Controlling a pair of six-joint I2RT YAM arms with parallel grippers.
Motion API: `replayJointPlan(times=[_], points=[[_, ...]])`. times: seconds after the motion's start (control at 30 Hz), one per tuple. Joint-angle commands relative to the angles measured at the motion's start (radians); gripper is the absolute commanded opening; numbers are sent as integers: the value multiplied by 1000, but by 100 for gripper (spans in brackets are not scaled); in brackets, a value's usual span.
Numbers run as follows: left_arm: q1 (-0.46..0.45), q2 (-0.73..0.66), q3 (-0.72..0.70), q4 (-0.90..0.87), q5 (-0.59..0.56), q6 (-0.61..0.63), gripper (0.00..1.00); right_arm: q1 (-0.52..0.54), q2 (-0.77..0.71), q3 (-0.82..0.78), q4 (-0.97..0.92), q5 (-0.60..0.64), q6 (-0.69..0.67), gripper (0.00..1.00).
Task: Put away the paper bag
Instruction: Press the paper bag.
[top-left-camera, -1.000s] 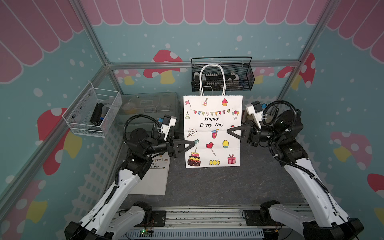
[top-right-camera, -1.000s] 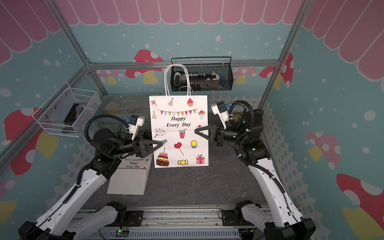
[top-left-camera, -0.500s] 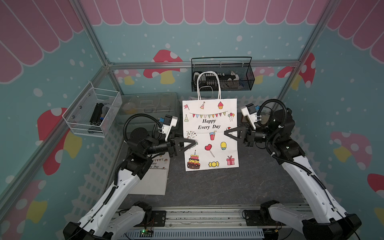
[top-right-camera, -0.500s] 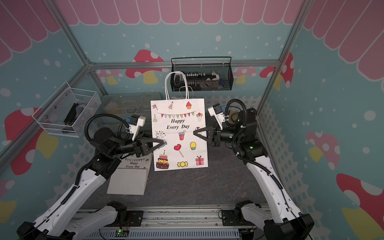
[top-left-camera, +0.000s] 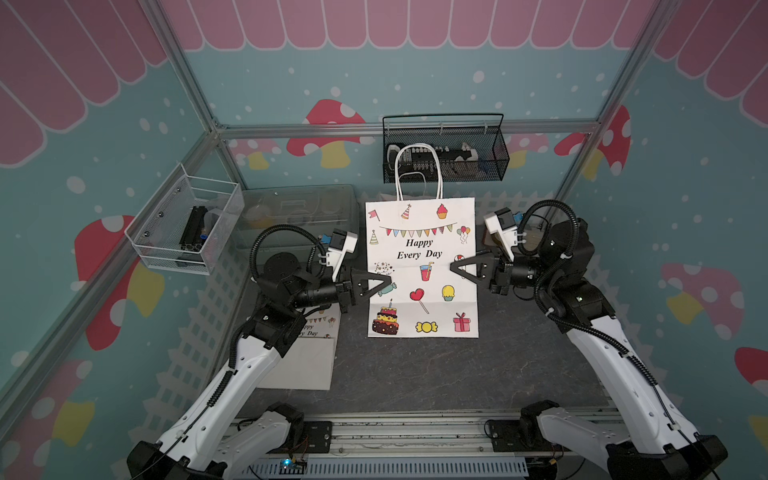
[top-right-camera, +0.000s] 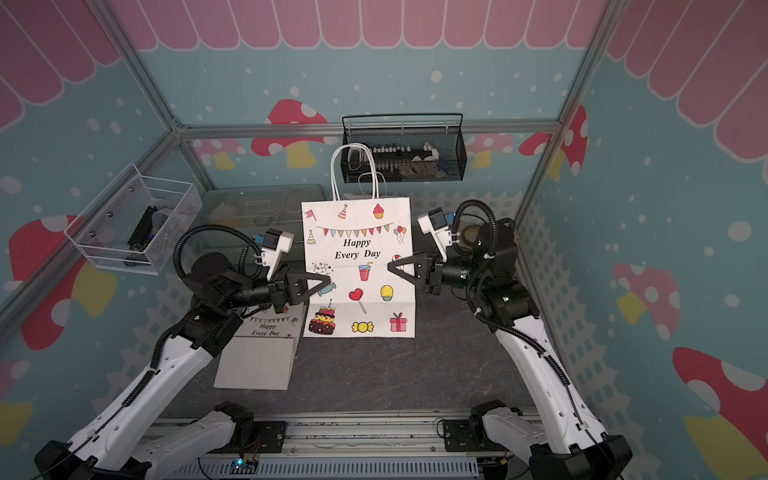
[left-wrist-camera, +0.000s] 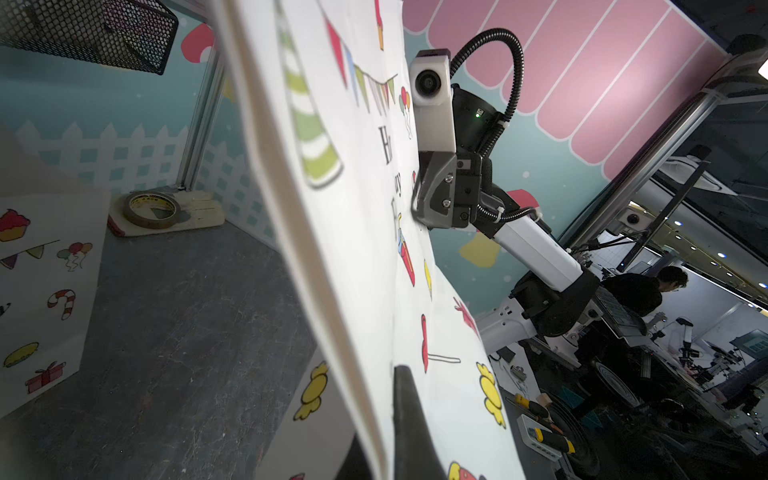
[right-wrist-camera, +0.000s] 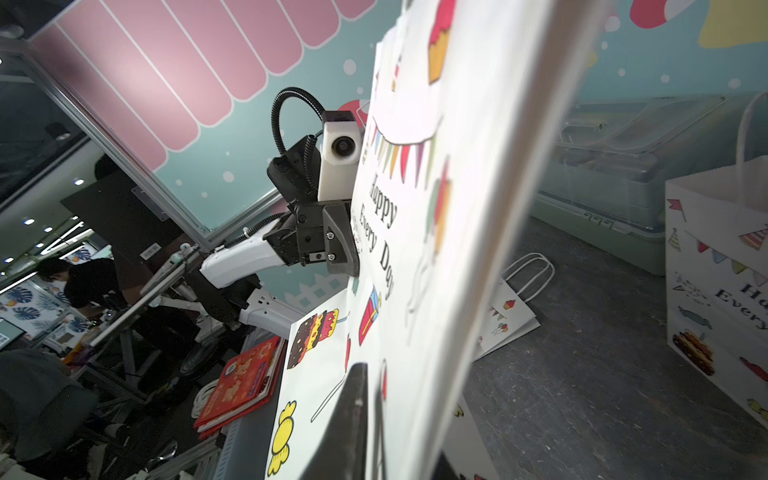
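In both top views the white paper bag (top-left-camera: 422, 268) with white cord handles had sunk a little since a second before and had squared up after a slight tilt. It stood upright at the centre of the frame, held in the air with its lower edge well above the dark grey, stone-patterned worktop (top-left-camera: 415, 374). The left end effector (top-left-camera: 385, 283) had stood spread just beside the bag's left edge a second earlier. It was now pressed together on that edge, and the left wrist view showed the paper between its black fingers (left-wrist-camera: 409, 415). The right end effector (top-left-camera: 456, 266) stayed at the right edge with the paper between its jaws, but whether it pinched or had slackened could not be told. The bag's front was flat, with one faint crease low down, and printed with bunting, a cake, sweets and "Happy Every Day". Its handles rose in front of a black wire mesh basket (top-left-camera: 469, 162) on the back wall. A second white printed paper bag (top-left-camera: 307, 357) lay flat on the worktop to the lower left, under the left arm.
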Motion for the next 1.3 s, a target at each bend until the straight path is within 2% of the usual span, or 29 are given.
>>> replayJointPlan(times=[0.0, 0.17, 0.3, 0.5, 0.7, 0.97, 1.13, 1.27], points=[[6, -8, 11, 62, 11, -48, 0, 3, -63, -52, 67, -22, 17, 34], [14, -16, -15, 174, 42, -118, 0, 3, -115, -119, 100, -43, 25, 56], [13, -11, -29, 231, 50, -150, 0, 12, -97, -125, 96, -59, 23, 56], [14, -7, -34, 266, 64, -176, 0, 28, -91, -112, 50, -68, -20, 35], [15, 2, -34, 255, 74, -166, 0, 28, -94, -54, -89, -52, -112, 13], [15, -1, -31, 216, 89, -145, 0, 28, -94, -28, -106, -38, -109, 1], [15, -2, -28, 166, 102, -112, 21, 28, -94, -33, -62, -28, -73, 0], [14, 5, -26, 130, 115, -89, 42, 28, -91, -33, -38, -24, -56, 0]])
